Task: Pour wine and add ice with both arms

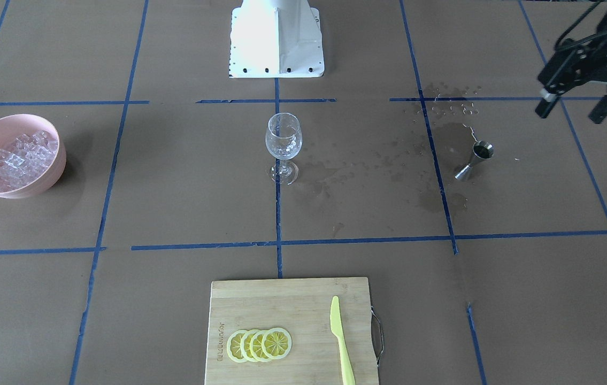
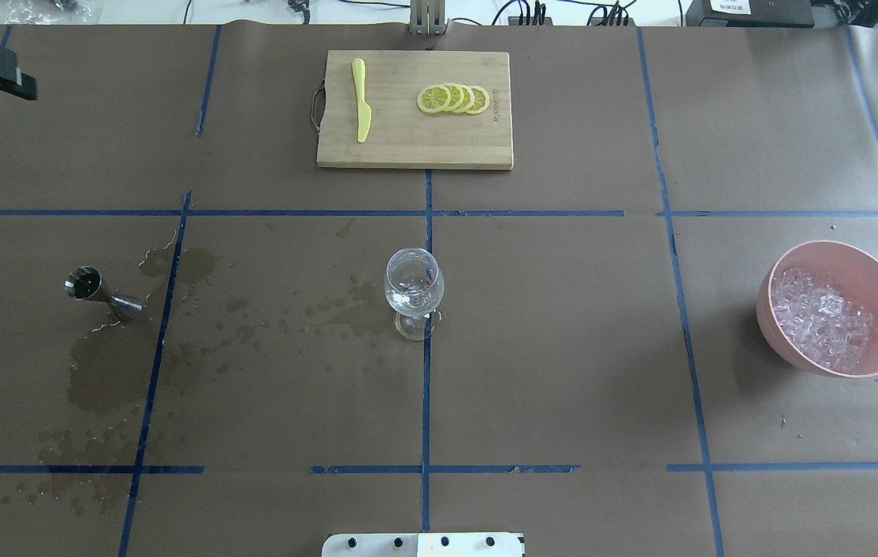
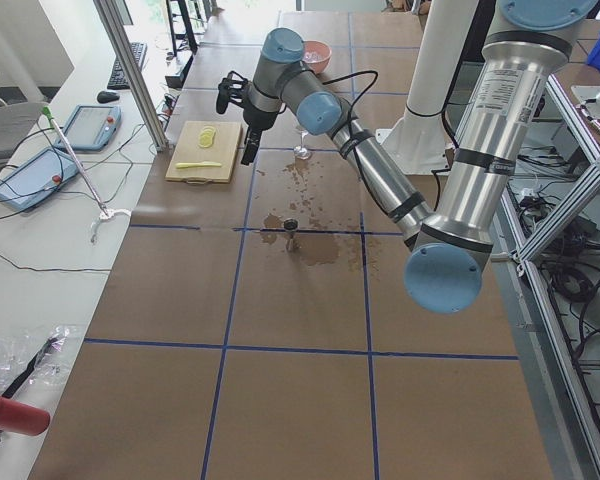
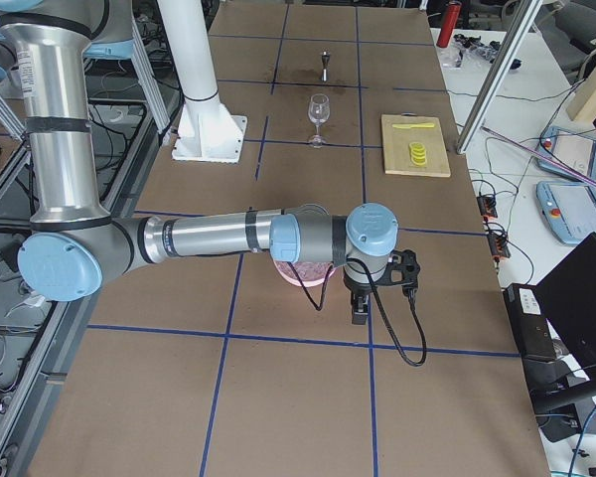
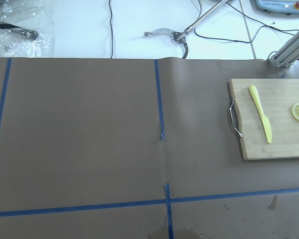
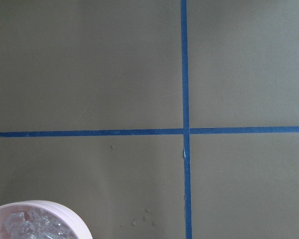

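Hovering aloft, the left pincer (image 1: 569, 113) gapes empty, pointing down.

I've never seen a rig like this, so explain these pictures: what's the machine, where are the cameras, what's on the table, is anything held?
It is a robot at a paper-covered table: a left arm and a right arm, each ending in a two-finger gripper. One camera faces the robot, one looks over its shoulders, two stand at the table's ends, and one rides on each wrist. On the table stand a wine glass, a steel jigger, dark inside, among wet stains, a pink bowl of ice, and a cutting board with lemon slices and a yellow knife. The left gripper hangs open and empty. The right gripper hovers beside the bowl; whether it is open cannot be told.
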